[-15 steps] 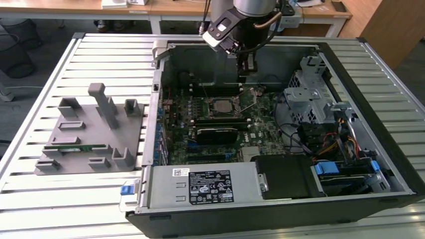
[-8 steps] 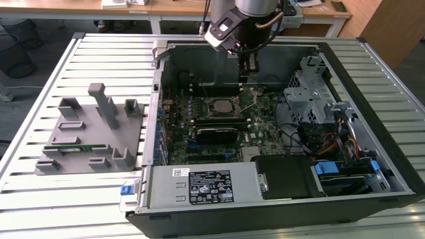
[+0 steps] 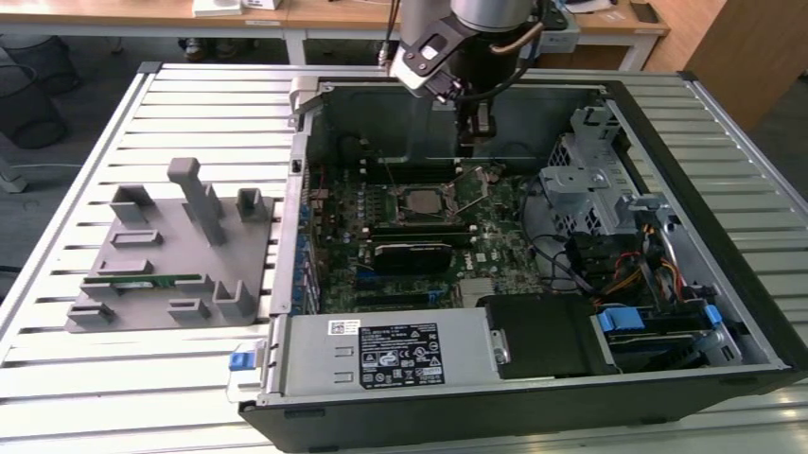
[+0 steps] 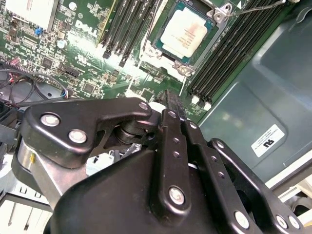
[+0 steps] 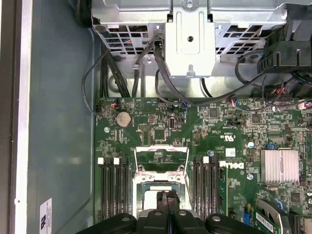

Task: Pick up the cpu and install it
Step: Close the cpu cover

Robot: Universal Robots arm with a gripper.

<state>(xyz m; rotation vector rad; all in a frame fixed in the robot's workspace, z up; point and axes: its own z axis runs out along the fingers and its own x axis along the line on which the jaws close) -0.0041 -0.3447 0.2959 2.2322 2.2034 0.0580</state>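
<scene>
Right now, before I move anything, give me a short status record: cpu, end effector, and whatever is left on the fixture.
cpu: lying in the motherboard socket, silvery top facing up
end effector: fingers shut, holding nothing, close to the socket, not touching the cpu
memory stick: green, resting on the gray fixture at the exterior view's left, outside the case
task state: cpu appears placed, not in the grasp

I am in a work room, like a robot lab. An open computer (image 3: 392,355) lies on a metal table (image 3: 127,388) made of long bars, with a gray rack (image 3: 151,284) of part holders beside it. Behind are wood desks (image 3: 341,11) and wire bins (image 3: 28,113) on the floor.
</scene>
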